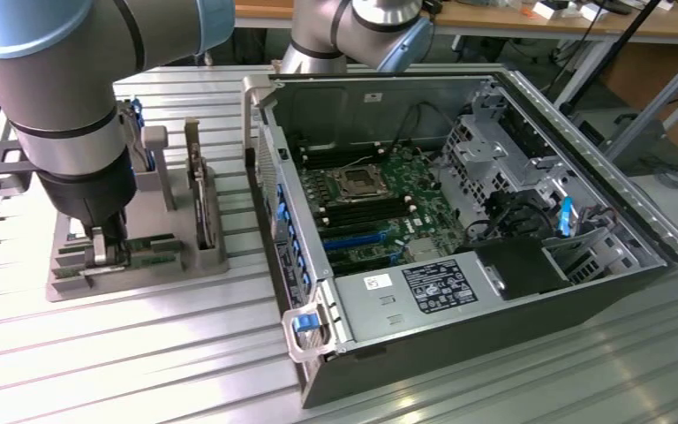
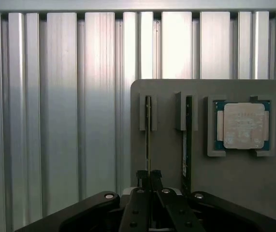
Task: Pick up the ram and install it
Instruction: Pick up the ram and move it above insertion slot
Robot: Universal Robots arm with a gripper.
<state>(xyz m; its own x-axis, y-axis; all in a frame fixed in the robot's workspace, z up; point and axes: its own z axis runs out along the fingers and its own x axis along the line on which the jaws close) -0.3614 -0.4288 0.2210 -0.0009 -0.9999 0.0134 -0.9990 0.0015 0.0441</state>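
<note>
Two thin boards stand on edge in slots of a grey holder (image 2: 258,188) on a table of aluminium slats (image 2: 65,96). The gripper (image 2: 149,178) has its jaws closed near the middle of one of them, the ram (image 2: 148,130), which sits upright in its slot, not yet lifted. The second board (image 2: 188,130), darker and bearing a white label, stands just beside it, and a processor chip (image 2: 244,125) lies flat in a pocket further along. The ram looks light and stiff but fragile. It is a narrow stick best pinched across its thin faces near the middle, as here, and kept straight, since a sideways twist could bind it in the slot. The holder's slot walls leave little room beside the fingers. An open computer case (image 1: 493,353) lies close by on the exterior view's right of the holder, its motherboard (image 1: 374,203) exposed among cables and drive cages, a crowded interior.
</note>
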